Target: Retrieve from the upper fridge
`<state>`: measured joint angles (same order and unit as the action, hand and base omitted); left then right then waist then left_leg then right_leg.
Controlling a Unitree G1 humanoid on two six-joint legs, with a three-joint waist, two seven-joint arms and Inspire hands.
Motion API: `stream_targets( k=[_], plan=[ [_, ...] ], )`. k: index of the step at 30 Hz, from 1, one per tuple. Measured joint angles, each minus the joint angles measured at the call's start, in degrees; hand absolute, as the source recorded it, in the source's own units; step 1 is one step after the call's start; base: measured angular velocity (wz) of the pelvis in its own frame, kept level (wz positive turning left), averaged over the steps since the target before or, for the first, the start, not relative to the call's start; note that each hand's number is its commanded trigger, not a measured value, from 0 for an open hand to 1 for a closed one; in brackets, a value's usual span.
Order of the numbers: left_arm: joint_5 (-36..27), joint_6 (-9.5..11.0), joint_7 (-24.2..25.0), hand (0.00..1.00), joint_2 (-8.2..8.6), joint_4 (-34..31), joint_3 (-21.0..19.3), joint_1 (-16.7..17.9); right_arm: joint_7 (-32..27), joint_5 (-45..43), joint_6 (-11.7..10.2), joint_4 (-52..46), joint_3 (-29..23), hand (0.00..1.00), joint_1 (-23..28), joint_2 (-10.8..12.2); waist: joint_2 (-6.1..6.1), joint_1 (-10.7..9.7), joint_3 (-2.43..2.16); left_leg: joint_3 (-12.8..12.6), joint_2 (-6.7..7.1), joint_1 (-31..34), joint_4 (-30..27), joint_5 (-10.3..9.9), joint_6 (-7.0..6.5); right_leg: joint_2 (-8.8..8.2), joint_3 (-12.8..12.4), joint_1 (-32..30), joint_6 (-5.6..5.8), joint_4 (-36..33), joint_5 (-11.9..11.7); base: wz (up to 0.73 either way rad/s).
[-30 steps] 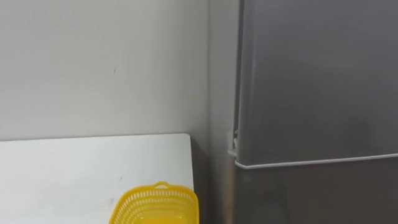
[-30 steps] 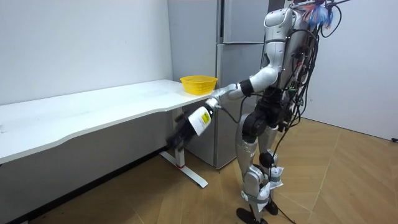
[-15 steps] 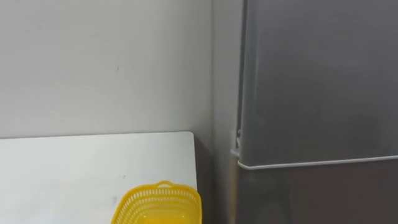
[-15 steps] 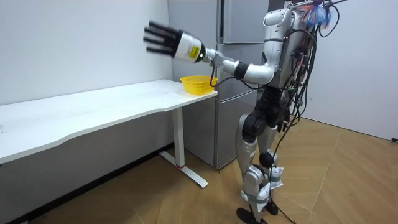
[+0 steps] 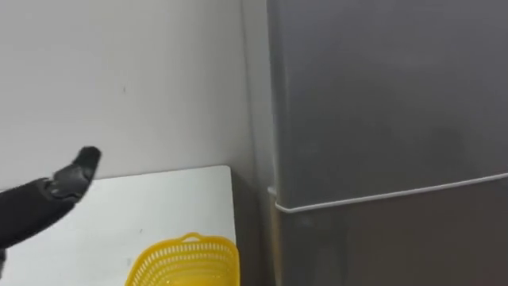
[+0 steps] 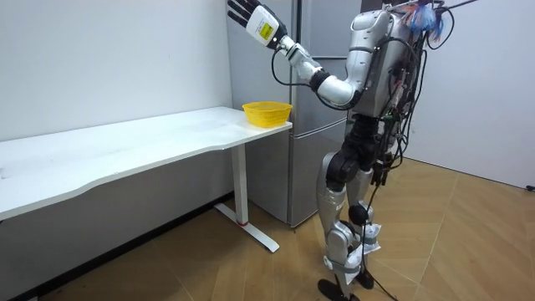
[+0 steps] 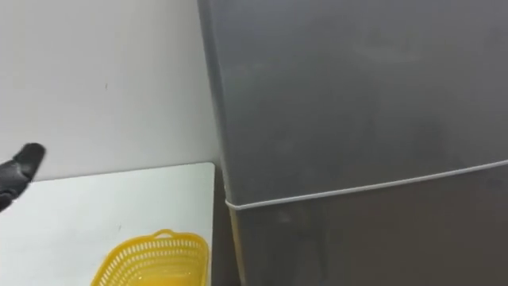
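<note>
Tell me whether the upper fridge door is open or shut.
Shut. The upper fridge door lies flush with the lower door, with no gap at the seam between them.

The robot stands upright with its left forearm raised in front, the elbow sharply bent. Its left hand (image 6: pixel 249 12) is about level with its head, with the fingers (image 5: pixel 79 163) straight, spread and holding nothing.

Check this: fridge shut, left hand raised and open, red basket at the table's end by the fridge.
One thing is wrong: the basket is yellow, not red, as the left eye view shows. The rest stands: fridge shut, left hand raised and open, basket at the table's end by the fridge.
</note>
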<state>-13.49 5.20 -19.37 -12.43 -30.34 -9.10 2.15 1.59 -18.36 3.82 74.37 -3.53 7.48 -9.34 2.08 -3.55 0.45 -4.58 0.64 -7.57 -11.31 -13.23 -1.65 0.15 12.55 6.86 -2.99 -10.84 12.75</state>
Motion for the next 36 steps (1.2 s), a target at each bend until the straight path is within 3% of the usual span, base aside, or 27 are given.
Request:
stream_targets(
  k=[4, 8, 13, 17, 26, 36],
  plan=[
    [-5.07, -1.17, 6.66, 0.00, 0.00, -0.17, 2.00, -2.62, 0.60, -0.29, 0.00, 1.72, 0.09, 0.00, -1.34, -0.15, -0.34, -1.15, 0.09, -0.14, -0.03, 0.14, 0.00, 0.00, 0.00, 0.10, -1.09, -0.44, 0.03, -0.01, -0.02, -0.11],
    [-5.09, -1.93, 11.34, 0.00, -0.06, -1.71, 5.09, -3.21, 1.60, -1.67, 0.07, 1.78, 0.08, 0.00, -1.30, -0.10, -0.57, -2.11, 0.04, 0.03, 0.08, 0.23, 0.01, 0.00, 0.00, 0.05, -1.37, -0.47, 0.14, 0.17, -0.09, -0.04],
    [-7.13, -5.22, 17.62, 0.00, -0.02, -1.81, 8.41, -6.60, 1.53, -1.86, 1.21, 1.89, 0.11, 0.00, -1.16, -0.16, -0.33, -2.92, -0.19, -0.04, 0.07, 0.14, 0.01, 0.00, 0.00, 0.06, -1.69, -0.49, 0.12, 0.08, -0.12, -0.06],
    [-7.18, -5.54, 19.20, 0.00, -0.02, -1.81, 9.82, -8.22, 0.93, -1.86, 1.31, 1.77, 0.80, 0.00, -0.73, -0.24, 0.09, -3.22, -0.46, -0.08, 0.05, -0.04, 0.01, 0.00, 0.00, 0.06, -1.88, -0.43, 0.10, 0.02, -0.12, -0.06],
    [-7.25, -6.25, 23.88, 0.00, 0.23, -1.80, 10.96, -8.75, 0.94, -1.77, 1.24, 1.18, 2.34, 0.00, -1.26, -0.32, 0.02, -3.79, -0.41, -1.36, -0.01, 0.11, 0.03, 0.00, 0.00, 0.03, -2.31, -0.98, 0.10, 0.02, -0.11, -0.02],
    [-8.65, -9.14, 29.10, 0.00, 0.76, -1.79, 15.13, -8.95, 1.02, -1.90, 1.33, 1.23, 2.40, 0.00, -1.75, -0.62, -0.06, -4.22, -0.36, -1.51, -0.01, -0.07, 0.14, 0.00, 0.00, 0.13, -2.85, -0.87, 0.23, 0.04, -0.22, -0.01]
  ],
)
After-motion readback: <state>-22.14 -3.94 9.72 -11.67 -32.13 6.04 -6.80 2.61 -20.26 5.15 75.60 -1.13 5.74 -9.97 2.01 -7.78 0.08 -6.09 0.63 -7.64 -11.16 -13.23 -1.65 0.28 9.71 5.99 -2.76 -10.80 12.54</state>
